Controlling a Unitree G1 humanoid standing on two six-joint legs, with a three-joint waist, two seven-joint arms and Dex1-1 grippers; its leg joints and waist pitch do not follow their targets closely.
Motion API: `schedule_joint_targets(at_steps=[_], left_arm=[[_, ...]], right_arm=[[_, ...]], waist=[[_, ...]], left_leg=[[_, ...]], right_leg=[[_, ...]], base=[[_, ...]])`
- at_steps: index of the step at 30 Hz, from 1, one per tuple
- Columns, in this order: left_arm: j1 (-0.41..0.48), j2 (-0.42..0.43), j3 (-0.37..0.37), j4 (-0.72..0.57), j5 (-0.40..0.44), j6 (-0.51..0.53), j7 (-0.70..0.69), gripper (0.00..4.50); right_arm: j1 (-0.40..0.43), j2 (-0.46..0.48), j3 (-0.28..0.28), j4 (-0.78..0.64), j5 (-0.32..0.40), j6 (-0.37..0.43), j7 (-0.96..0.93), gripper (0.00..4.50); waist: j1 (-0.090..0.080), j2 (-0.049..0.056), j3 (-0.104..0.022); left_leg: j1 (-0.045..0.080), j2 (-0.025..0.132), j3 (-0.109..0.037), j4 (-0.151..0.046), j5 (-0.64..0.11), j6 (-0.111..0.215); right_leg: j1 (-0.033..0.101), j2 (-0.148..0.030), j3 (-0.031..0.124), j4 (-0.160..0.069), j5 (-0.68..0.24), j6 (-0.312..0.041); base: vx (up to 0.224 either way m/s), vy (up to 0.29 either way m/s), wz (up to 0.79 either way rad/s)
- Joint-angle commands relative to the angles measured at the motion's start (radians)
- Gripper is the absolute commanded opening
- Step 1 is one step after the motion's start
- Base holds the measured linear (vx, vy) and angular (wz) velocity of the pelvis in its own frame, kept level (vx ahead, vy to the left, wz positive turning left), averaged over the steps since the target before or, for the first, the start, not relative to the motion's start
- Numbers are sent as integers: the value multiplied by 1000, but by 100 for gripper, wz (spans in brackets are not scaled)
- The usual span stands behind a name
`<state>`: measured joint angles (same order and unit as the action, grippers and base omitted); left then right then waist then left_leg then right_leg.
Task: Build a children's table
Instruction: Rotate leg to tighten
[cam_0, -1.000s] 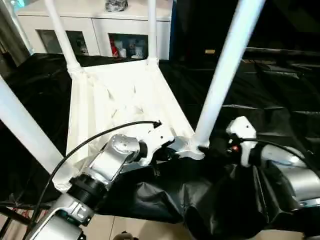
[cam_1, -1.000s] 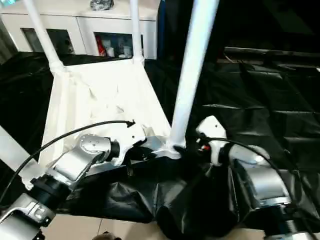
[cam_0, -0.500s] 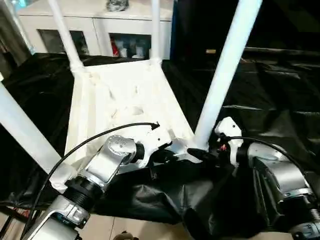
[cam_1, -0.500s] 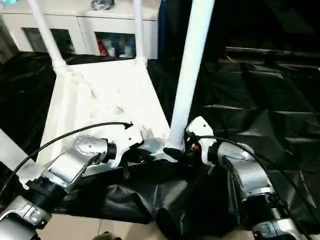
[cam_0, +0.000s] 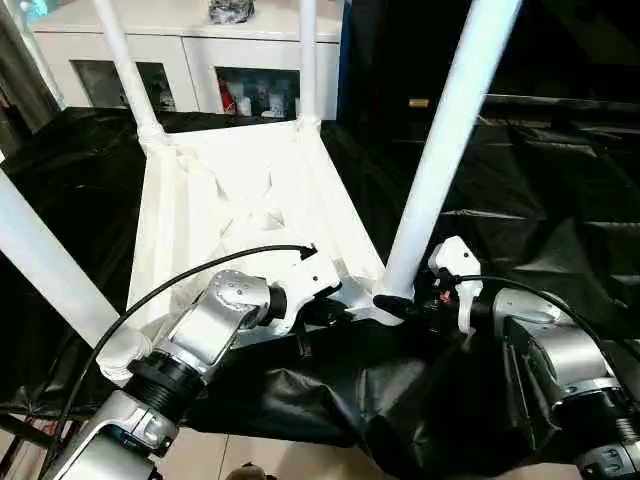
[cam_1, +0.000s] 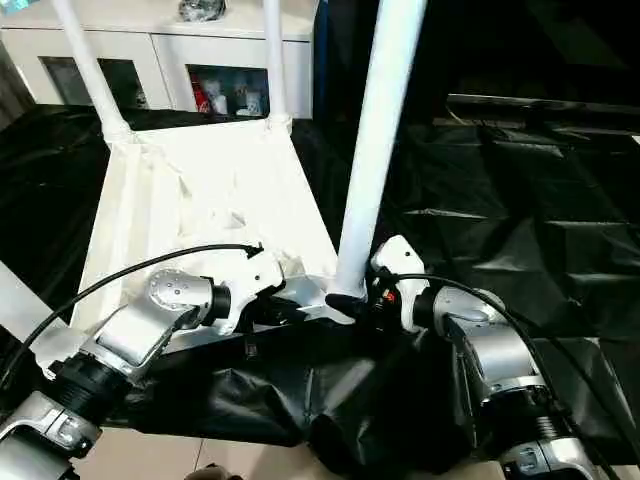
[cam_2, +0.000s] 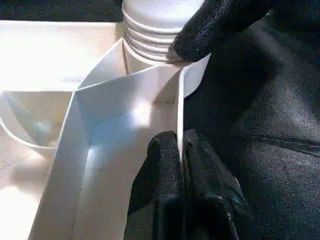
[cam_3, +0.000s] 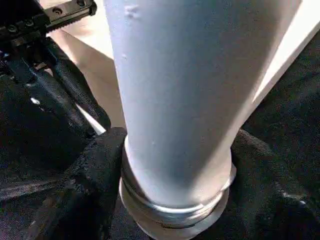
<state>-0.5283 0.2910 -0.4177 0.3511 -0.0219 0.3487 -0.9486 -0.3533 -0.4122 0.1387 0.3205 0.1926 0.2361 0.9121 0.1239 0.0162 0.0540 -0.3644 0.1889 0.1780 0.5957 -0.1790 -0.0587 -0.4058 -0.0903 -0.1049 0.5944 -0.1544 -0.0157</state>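
White plastic rectangular tabletop (cam_0: 250, 205) lies upside down, ribbed underside up, on the large black-draped work table (cam_0: 560, 180). 4 long white tubular legs stand up from its rounded corner sockets: 2 at the far corners (cam_0: 122, 62) (cam_0: 307, 50), 1 at the near left corner (cam_0: 45, 262) and 1 at the near right corner (cam_0: 448, 140).

Left gripper (cam_2: 182, 155) has its 2 black fingers pressed closed on the thin upright edge wall of the tabletop, just beside the near right socket (cam_2: 155, 35).

Right gripper (cam_3: 175, 190) sits at the base of the near right leg, its black fingers (cam_3: 87, 175) spread to either side of the tube and touching the leg's ridged collar where it meets the socket.

Behind the work table stands a white cabinet (cam_0: 200, 60) with glass doors.
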Motion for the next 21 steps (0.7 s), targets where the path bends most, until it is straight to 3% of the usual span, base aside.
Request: schedule_joint_targets(at_steps=[1,5,6,8,9,11,12,13,15,21], left_arm=[[-21,-46,33,45,-8,-8,59,0],[-65,-122,59,132,14,-5,188,0],[-105,-194,85,208,14,-4,283,0],[-126,-230,95,244,13,-6,325,0],[-141,-253,95,270,16,-11,346,0],[-156,-275,89,293,21,-28,345,0],[-162,-283,88,303,22,-41,339,0],[-164,-285,88,306,23,-44,337,0],[-173,-288,85,318,22,-65,305,0],[-153,-234,80,292,8,-117,175,0]], right_arm=[[3,45,-16,10,2,-10,-66,275],[-2,141,-57,76,-31,0,-273,274],[-6,212,-73,118,-59,9,-425,274],[-7,243,-64,130,-80,7,-479,274],[-8,264,-37,128,-105,-6,-498,274],[-18,295,-19,134,-120,-5,-518,274],[-21,305,-3,131,-123,-11,-501,274],[-21,307,1,130,-124,-13,-495,274],[-29,320,2,124,-109,-16,-462,330],[-48,266,-34,103,-69,-18,-376,372]], waist=[[1,-20,-63],[-9,-21,-60],[-14,-20,-59],[-19,-21,-57],[-19,-19,-58],[-20,-15,-63],[-20,-7,-63],[-22,-9,-63],[-24,-10,-63],[-25,-13,-64]], left_leg=[[7,36,-16,-74,-260,35],[10,31,-18,-74,-276,19],[11,27,-17,-72,-290,17],[20,21,-19,-69,-317,5],[16,20,-20,-71,-318,10],[16,27,-24,-78,-310,27],[14,26,-24,-80,-309,29],[13,27,-24,-81,-313,31],[14,26,-24,-82,-327,37],[12,23,-24,-81,-319,50]], right_leg=[[47,-68,47,-95,-463,-109],[42,-69,42,-107,-539,-79],[39,-69,40,-111,-566,-69],[37,-69,30,-125,-632,-41],[41,-70,29,-129,-638,-27],[46,-72,31,-125,-583,-35],[46,-71,32,-124,-570,-39],[45,-69,33,-125,-565,-40],[46,-71,35,-124,-561,-45],[48,-75,35,-128,-599,-32]], base=[[0,0,0],[0,0,0],[0,0,0],[0,0,0],[0,0,0],[0,0,0],[0,0,0],[0,0,0],[0,0,0],[0,0,0]])
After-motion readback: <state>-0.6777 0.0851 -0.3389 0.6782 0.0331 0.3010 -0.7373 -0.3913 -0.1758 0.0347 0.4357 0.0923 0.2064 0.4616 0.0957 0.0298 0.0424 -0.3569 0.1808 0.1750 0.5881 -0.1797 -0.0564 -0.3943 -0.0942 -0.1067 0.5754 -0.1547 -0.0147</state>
